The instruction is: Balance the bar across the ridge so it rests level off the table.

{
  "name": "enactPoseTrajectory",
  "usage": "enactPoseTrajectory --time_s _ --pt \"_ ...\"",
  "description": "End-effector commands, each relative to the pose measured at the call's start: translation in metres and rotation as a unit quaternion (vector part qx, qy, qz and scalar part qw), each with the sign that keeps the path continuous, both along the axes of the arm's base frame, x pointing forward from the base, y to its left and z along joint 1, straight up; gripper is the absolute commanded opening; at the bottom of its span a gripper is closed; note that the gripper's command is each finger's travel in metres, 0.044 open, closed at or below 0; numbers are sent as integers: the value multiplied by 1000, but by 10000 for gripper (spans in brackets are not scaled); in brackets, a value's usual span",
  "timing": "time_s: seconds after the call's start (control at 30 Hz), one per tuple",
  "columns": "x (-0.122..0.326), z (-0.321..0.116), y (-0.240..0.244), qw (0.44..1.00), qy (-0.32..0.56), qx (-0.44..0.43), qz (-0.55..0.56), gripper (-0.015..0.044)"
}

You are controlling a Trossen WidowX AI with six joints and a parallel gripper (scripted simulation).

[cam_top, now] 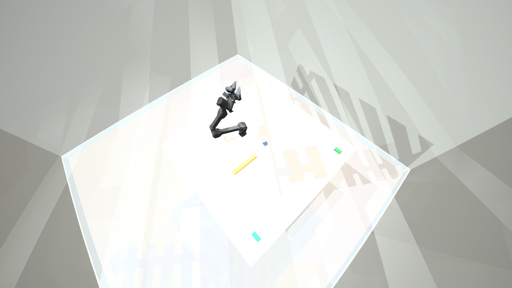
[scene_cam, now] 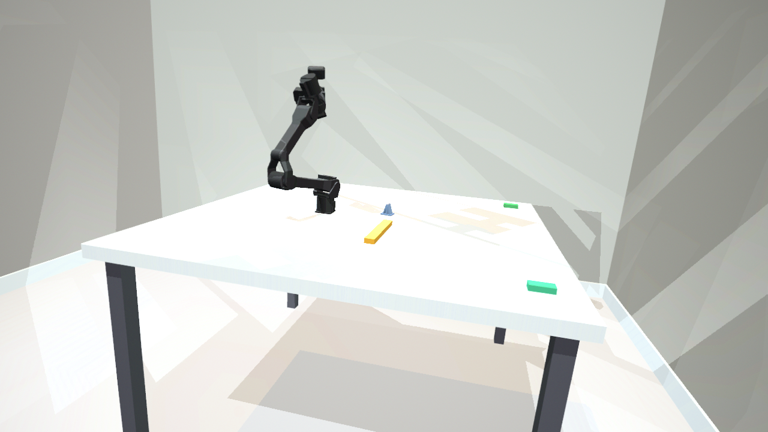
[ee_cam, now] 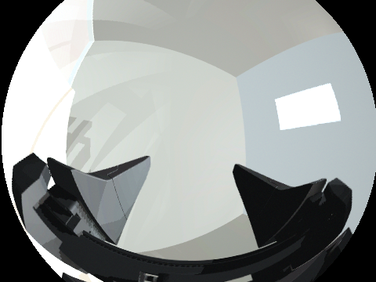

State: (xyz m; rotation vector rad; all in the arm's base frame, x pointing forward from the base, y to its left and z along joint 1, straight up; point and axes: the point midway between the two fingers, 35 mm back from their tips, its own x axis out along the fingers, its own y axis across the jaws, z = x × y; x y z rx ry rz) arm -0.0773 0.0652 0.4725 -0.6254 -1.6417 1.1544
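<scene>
So far nothing is done: the yellow bar (cam_top: 245, 164) (scene_cam: 378, 231) lies on the worktop (cam_top: 221, 186) (scene_cam: 322, 257) near the frame's centre, apart from the blue ridge (cam_top: 265, 143) (scene_cam: 387, 210). The fingers (cam_top: 236, 88) stand wide, holding nothing; grasping, balancing and releasing remain.

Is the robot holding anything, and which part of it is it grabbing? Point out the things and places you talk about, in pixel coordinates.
No, nothing is held. The gripper (cam_top: 236, 85) (ee_cam: 192, 160) is open with nothing between its fingers, and the yellow bar (cam_top: 245, 164) (scene_cam: 378, 231) lies on the table (cam_top: 215, 200) (scene_cam: 300, 257).
</scene>
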Motion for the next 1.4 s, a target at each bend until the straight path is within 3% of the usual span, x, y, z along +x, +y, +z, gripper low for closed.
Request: enactPoseTrajectory --time_s 0.0,0.1,0.8,1.37 --pt "1 0 1 1000 0 -1 -2 374" --pt "8 0 13 999 2 -14 -28 315" --pt "110 -20 96 954 39 -146 -258 315" --pt "213 -56 113 869 81 -256 -417 315"
